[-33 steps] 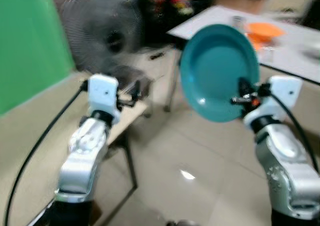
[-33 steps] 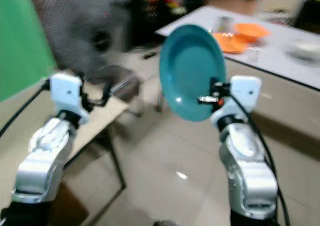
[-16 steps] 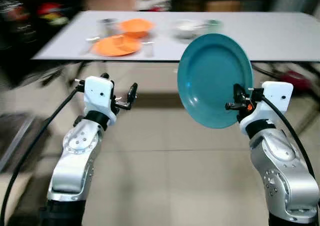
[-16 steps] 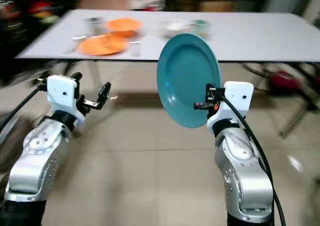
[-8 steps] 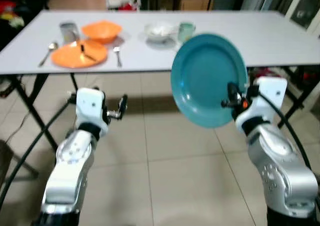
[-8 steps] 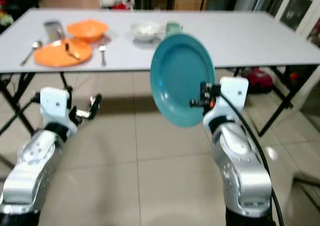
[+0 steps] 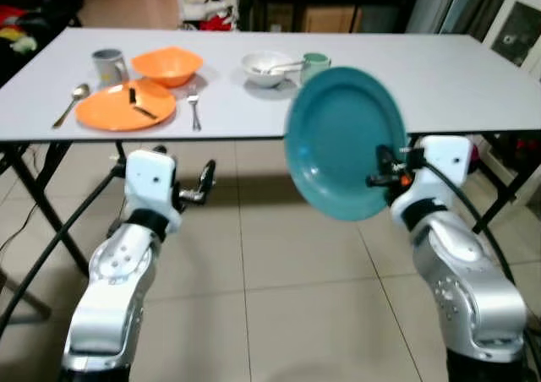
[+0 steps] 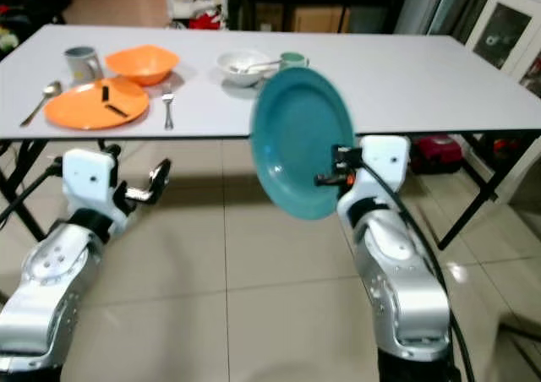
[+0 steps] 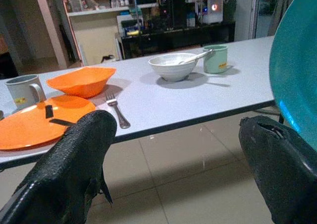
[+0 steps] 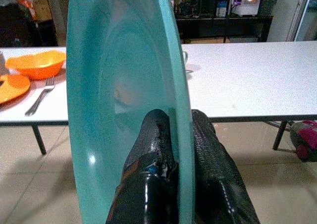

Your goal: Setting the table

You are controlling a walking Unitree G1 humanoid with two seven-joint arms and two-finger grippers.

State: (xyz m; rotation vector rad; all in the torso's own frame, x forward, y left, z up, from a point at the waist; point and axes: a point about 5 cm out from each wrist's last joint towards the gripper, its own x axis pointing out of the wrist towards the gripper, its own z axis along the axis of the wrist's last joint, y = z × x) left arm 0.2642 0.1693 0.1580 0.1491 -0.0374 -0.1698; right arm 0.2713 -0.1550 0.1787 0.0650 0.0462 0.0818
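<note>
My right gripper (image 7: pixel 385 169) is shut on the rim of a teal plate (image 7: pixel 342 143), held upright in front of the white table (image 7: pixel 456 78). In the right wrist view its fingers (image 10: pixel 148 149) pinch the teal plate (image 10: pixel 119 85) edge-on. My left gripper (image 7: pixel 205 182) is open and holds nothing, raised before the table's near edge; the left wrist view shows its fingers (image 9: pixel 74 164) spread wide. At the table's left end lie an orange plate (image 7: pixel 125 106), an orange bowl (image 7: pixel 166 64), a grey mug (image 7: pixel 108 62), a spoon (image 7: pixel 70 101) and a fork (image 7: pixel 193 108).
A white bowl (image 7: pixel 265 64) with a spoon in it and a pale green cup (image 7: pixel 314 63) stand mid-table. The table's black legs (image 7: pixel 51 230) reach down to the beige tiled floor (image 7: pixel 270 297). A white cabinet (image 8: pixel 507 27) stands at the far right.
The camera has come closer to the table and its view has steadied. The teal plate stays in my right gripper, now a little lower. My left gripper remains open.
</note>
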